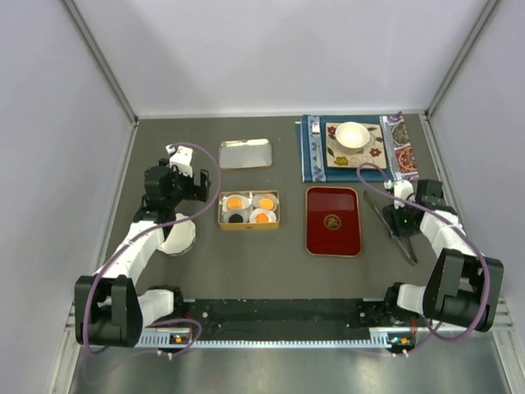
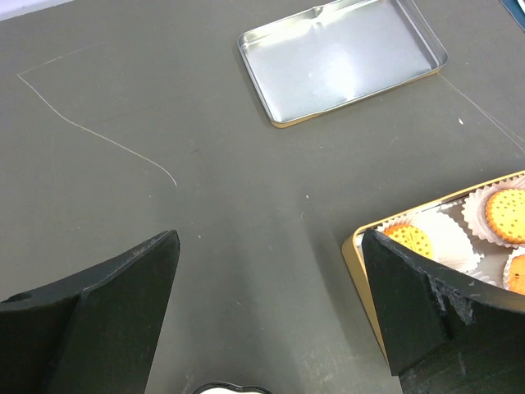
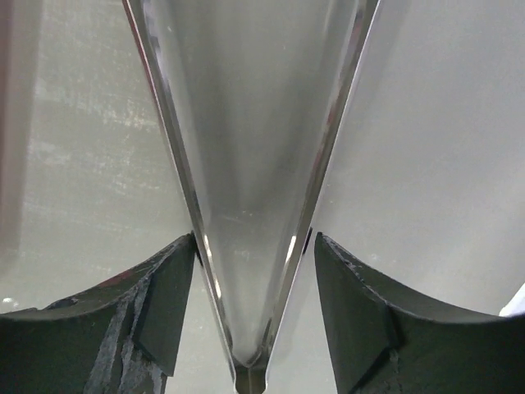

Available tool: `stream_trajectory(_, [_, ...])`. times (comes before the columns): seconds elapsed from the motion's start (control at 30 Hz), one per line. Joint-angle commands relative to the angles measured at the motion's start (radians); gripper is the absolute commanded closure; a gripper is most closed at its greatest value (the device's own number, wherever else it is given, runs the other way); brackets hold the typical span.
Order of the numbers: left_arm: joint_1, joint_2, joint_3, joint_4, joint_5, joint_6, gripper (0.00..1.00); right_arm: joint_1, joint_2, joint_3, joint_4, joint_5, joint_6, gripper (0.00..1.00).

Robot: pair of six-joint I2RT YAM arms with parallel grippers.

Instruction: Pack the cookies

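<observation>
4 cookies [image 1: 262,217], all sitting in paper cups [image 2: 447,242] inside the gold tin [image 1: 249,227] around the middle of the tabletop [image 1: 271,271]: 3 orange, 1 dark. The tin's lid [image 1: 245,153] lies flat just beyond it, toward the far edge. A red tray [image 1: 333,242] sits right of the tin.

Left tool [image 2: 269,246] is spread wide over bare tabletop, between the tin and the left edge, holding nothing.

Right tool [image 3: 255,238] is near the right edge, fingers straddling the joined end of the metal tongs [image 3: 177,164], very close on both sides. It's not actually squeezing them.
</observation>
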Motion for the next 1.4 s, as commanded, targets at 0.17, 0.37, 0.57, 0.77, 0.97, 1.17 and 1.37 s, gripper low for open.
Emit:
stream_trajectory(0.17, [0.005, 0.062, 0.108, 0.001, 0.034, -0.006, 0.01, 0.006, -0.125, 0.226, -0.131, -0.089, 0.042, 0.32])
stream_trajectory(0.37, [0.005, 0.174, 0.236, -0.054, 0.021, -0.044, 0.01, 0.095, -0.138, 0.339, -0.162, -0.075, 0.106, 0.23])
stream_trajectory(0.57, [-0.001, 0.434, 0.530, -0.266, -0.018, -0.055, 0.01, 0.217, -0.099, 0.434, -0.160, -0.078, 0.192, 0.14])
stream_trajectory(0.77, [-0.004, 0.689, 0.808, -0.442, -0.022, -0.083, 0.03, 0.319, -0.028, 0.517, -0.144, -0.060, 0.254, 0.14])
stream_trajectory(0.97, [-0.029, 0.905, 1.086, -0.595, -0.091, -0.104, 0.11, 0.393, 0.053, 0.553, -0.114, -0.011, 0.277, 0.15])
stream_trajectory(1.17, [-0.069, 1.048, 1.250, -0.692, -0.168, -0.092, 0.18, 0.407, 0.101, 0.559, -0.101, -0.003, 0.283, 0.17])
stream_trajectory(1.37, [-0.089, 1.185, 1.454, -0.813, -0.202, -0.095, 0.30, 0.407, 0.119, 0.551, -0.090, -0.024, 0.288, 0.18])
